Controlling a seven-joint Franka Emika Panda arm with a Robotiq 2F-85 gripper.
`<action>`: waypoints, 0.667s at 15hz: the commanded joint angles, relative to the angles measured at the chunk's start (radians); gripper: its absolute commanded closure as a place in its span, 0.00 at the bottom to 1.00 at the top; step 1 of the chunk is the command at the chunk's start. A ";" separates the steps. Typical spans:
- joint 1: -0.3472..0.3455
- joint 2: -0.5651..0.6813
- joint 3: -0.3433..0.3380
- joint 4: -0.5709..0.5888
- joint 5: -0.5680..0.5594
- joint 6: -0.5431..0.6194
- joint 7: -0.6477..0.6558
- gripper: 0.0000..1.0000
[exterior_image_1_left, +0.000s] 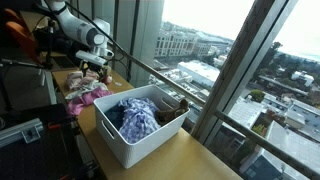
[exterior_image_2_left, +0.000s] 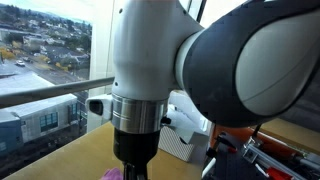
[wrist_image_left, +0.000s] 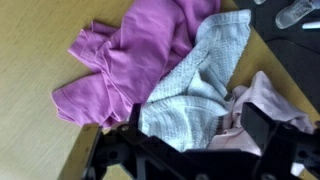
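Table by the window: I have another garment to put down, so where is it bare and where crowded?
In the wrist view, bare table lies left of the magenta cloth. To its right it is crowded: the white knit cloth and pale pink cloth overlap. In an exterior view, wood on the near side of the white bin is free.

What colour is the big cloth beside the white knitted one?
Pinkish purple. The cloth shows best in the wrist view.

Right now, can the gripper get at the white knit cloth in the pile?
Probably yes. The gripper is open and hangs right over the white knit cloth, which lies uncovered between the purple cloth and the pink cloth; nothing blocks the way.
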 joint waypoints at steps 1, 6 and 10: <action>0.005 0.095 0.006 0.046 0.034 0.044 0.021 0.00; 0.025 0.191 0.005 0.069 0.026 0.086 0.056 0.00; 0.030 0.249 -0.010 0.089 0.011 0.104 0.068 0.00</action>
